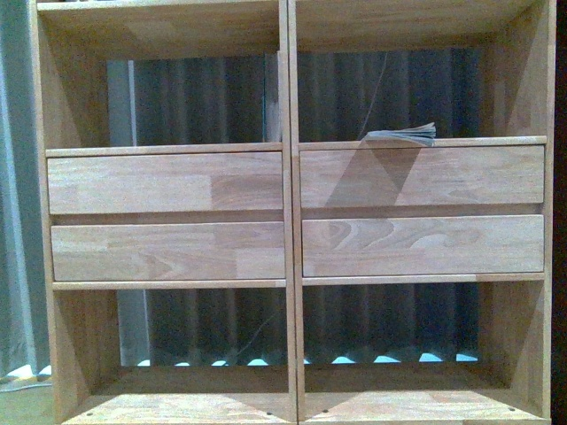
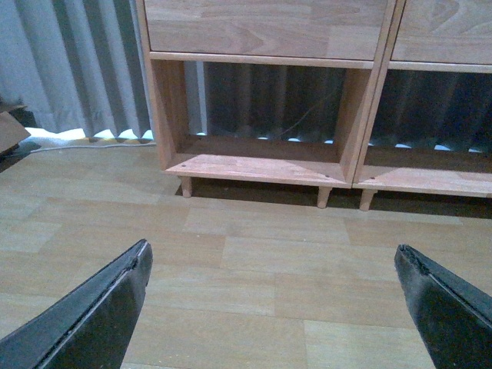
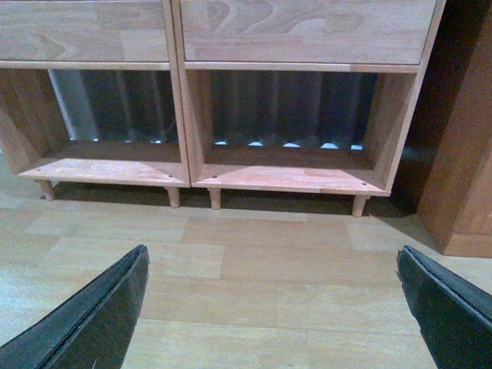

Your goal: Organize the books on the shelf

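The light-wood shelf (image 1: 291, 212) fills the front view, with four flat drawer fronts between upper and lower open cubbies. One thin pale book (image 1: 403, 135) lies flat at the front of the upper right cubby, above the right drawers. No other book shows. Neither arm shows in the front view. My left gripper (image 2: 273, 257) is open and empty above the wood floor, facing the lower left cubby (image 2: 261, 115). My right gripper (image 3: 273, 257) is open and empty above the floor, facing the lower right cubby (image 3: 292, 123).
Grey curtains (image 2: 69, 69) hang behind and left of the shelf. A dark wooden piece of furniture (image 3: 469, 154) stands right of the shelf. The shelf stands on short legs (image 3: 357, 206). Wood-plank floor (image 2: 254, 254) lies between the grippers and the shelf.
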Robot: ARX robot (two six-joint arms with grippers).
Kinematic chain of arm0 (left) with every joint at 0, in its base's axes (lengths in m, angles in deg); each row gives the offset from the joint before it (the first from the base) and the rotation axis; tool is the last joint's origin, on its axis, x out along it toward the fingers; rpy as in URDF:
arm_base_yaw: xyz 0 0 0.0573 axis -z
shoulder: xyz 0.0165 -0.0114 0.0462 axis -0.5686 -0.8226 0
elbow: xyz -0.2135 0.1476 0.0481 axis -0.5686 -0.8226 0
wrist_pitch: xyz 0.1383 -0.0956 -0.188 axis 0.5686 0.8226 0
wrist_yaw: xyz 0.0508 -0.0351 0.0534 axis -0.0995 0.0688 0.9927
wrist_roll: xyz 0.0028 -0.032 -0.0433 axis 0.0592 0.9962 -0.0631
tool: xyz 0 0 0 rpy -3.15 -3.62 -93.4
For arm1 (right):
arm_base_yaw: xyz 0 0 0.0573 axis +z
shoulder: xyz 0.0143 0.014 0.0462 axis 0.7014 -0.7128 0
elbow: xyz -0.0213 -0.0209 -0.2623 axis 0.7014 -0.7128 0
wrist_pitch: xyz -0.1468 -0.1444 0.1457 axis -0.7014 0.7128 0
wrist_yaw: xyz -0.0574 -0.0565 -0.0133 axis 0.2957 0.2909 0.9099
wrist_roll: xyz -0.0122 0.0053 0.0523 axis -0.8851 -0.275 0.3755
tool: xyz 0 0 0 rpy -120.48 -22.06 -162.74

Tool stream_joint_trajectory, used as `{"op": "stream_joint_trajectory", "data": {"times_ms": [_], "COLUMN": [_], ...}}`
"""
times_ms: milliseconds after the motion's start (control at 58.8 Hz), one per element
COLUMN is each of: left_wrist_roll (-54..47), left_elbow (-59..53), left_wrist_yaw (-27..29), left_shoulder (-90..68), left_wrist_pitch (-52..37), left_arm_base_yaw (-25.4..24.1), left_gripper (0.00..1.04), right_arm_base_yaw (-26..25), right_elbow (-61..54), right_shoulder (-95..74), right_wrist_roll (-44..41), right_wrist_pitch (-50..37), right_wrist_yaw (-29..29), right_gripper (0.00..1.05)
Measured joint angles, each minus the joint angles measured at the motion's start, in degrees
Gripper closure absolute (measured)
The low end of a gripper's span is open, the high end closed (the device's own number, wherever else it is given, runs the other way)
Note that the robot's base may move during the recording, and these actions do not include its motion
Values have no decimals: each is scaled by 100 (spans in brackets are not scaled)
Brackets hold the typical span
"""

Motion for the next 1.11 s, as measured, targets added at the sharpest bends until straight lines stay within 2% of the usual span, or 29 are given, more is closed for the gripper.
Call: {"op": "stream_joint_trajectory", "data": {"times_ms": [1105], "left_wrist_roll": [0], "left_elbow": [0], "left_wrist_yaw": [0], "left_shoulder": [0], "left_wrist_pitch": [0], "left_arm_base_yaw": [0], "left_gripper": [7], "right_arm_base_yaw": [0], "right_elbow": [0], "right_shoulder": [0], "right_wrist_roll": [0], "right_wrist_pitch": [0], "right_wrist_yaw": [2], "right_gripper": [7]}}
